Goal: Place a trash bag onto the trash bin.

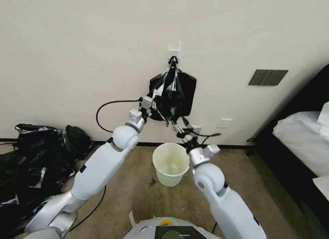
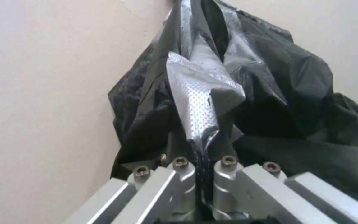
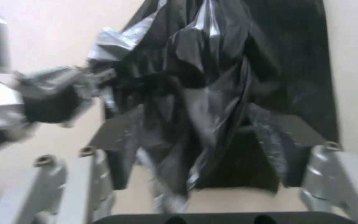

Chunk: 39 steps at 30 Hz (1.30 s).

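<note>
A white hook (image 1: 174,49) sits on the cream wall (image 1: 75,43) just above the middle of the frame, and a dark grey switch plate (image 1: 267,77) is fixed to the same wall at the right. A small white outlet (image 1: 224,123) lies lower down, right of centre. At the left edge a heap of black plastic sheeting (image 1: 31,156) lies on the brown carpet (image 1: 137,191), and white bedding (image 1: 301,136) rests on dark furniture at the right edge.
</note>
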Tool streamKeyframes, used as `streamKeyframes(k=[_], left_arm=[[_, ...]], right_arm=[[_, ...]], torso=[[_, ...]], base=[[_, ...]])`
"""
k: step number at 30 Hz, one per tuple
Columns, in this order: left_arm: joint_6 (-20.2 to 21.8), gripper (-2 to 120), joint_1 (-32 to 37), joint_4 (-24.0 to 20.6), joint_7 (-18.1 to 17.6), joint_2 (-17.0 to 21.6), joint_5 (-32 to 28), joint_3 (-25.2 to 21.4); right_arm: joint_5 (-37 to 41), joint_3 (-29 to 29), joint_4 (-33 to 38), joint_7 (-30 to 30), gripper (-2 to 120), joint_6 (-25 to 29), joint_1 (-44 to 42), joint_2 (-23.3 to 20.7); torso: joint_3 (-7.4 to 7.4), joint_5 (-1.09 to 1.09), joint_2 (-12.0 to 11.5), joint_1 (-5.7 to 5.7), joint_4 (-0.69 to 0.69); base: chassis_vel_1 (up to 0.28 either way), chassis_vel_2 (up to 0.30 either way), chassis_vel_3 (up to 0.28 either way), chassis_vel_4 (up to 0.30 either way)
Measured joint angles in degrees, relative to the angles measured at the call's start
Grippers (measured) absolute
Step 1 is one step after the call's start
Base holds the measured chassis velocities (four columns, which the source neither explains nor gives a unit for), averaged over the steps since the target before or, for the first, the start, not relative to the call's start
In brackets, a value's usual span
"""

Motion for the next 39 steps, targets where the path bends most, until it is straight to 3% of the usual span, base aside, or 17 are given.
streamKeyframes(k=[3,8,19,26,31,34,39], left_arm=[[0.0,0,0.0,-0.2,0.0,0.6,-0.4,0.2],[-0.1,0,0.1,-0.6,0.1,0.6,-1.0,0.3],[-0.1,0,1.2,-1.5,0.4,0.9,-1.4,0.0],[-0.2,0,2.2,-2.0,0.5,1.1,-1.4,-0.2],[-0.2,0,2.5,-1.9,0.6,1.2,-1.4,-0.3],[-0.2,0,2.6,-1.7,0.7,1.3,-1.4,-0.3],[-0.2,0,3.0,-1.8,0.8,1.3,-1.3,-0.2]], right_arm=[[-7.7,-2.6,-3.0,0.8,84,-4.5,5.3,0.3],[-9.1,-6.0,-6.2,4.3,98,-10.5,9.7,1.4],[-18.2,-6.7,-12.8,6.5,99,-12.5,14.2,4.2],[-18.3,-6.6,-14.6,7.4,84,-12.4,15.9,4.8],[-18.4,-6.2,-14.6,7.6,68,-12.1,16.7,4.8],[-18.4,-5.9,-14.2,7.6,51,-11.6,16.7,4.7],[-18.9,-5.2,-14.4,7.6,36,-10.8,16.7,4.6]], torso=[[0.00,0.00,0.0,0.00,0.01],[0.00,-0.01,0.0,0.00,0.01],[0.00,-0.01,0.0,0.00,0.00],[0.00,-0.01,0.0,0.00,0.00],[0.00,-0.01,0.0,0.00,0.00],[0.00,-0.01,0.0,0.00,0.00],[0.00,0.00,0.0,0.00,0.00]], base=[[0.000,0.000,0.000,0.000],[0.000,0.000,0.000,0.000],[0.000,0.000,0.000,0.000],[0.000,0.000,0.000,0.000],[0.000,0.000,0.000,0.000],[0.000,0.000,0.000,0.000],[0.000,0.000,0.000,0.000]])
